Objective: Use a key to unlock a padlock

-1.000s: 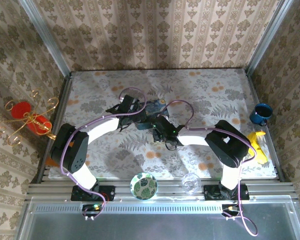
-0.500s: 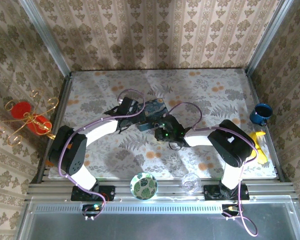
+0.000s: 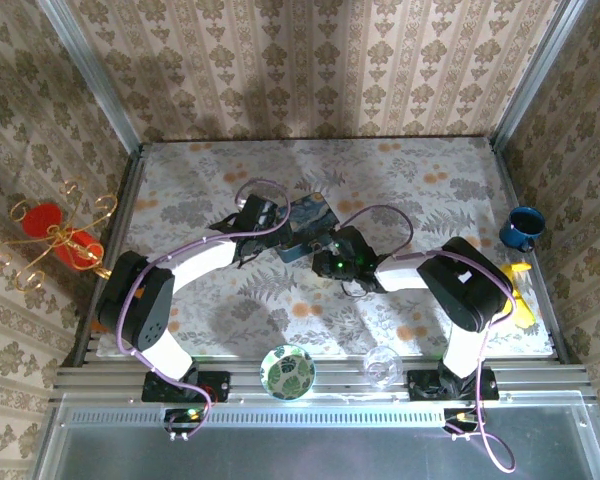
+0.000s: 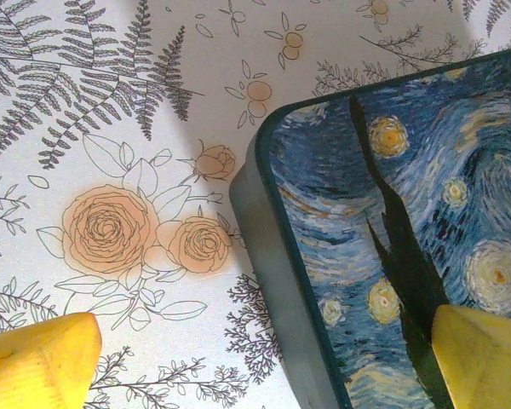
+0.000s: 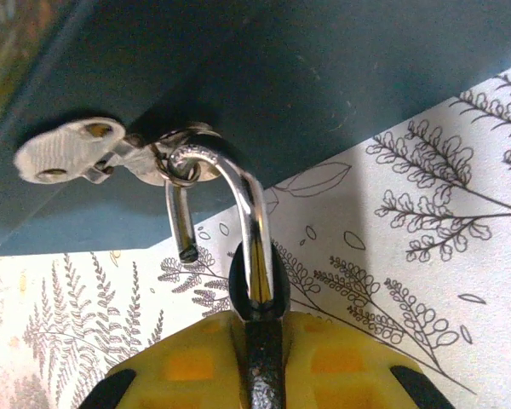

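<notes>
Clamping the padlock [image 5: 262, 362], right fingers [image 5: 187, 362] leave its shackle [image 5: 254, 204] jutting ahead; left fingers [image 4: 43, 362] spread apart.

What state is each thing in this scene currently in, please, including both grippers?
starry-night tin: closed, lying flat.
left gripper: open, straddling the tin's edge.
padlock: shackle sprung open, one leg free.
right gripper: shut on the padlock's body.
metal hasp: on the shackle, against the tin's side.
blue mug: upright.
</notes>
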